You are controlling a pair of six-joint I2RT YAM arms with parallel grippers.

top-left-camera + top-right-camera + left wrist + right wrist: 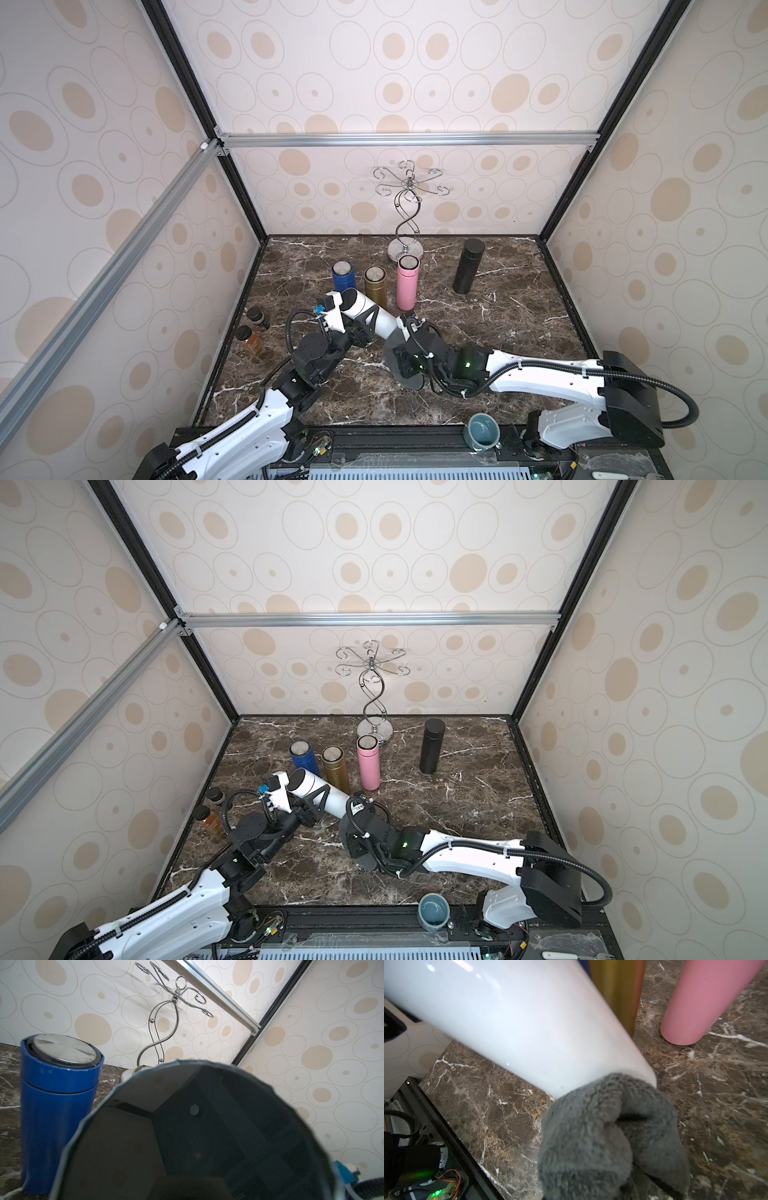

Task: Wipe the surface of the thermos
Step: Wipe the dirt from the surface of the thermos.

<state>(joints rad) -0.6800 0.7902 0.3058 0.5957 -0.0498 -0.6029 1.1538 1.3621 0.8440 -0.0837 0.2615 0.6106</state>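
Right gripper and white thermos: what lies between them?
A grey cloth, pinched in the shut right gripper, lies against the white thermos near its lower end. The right wrist view shows it best.

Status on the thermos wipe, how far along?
Done: the left end effector grips the white thermos, holding it tilted, and the right end effector is shut on the grey cloth. In hand: the cloth sits against the thermos's lower end. Left: the barrel up toward the cap. The frames don't show how much is already wiped.
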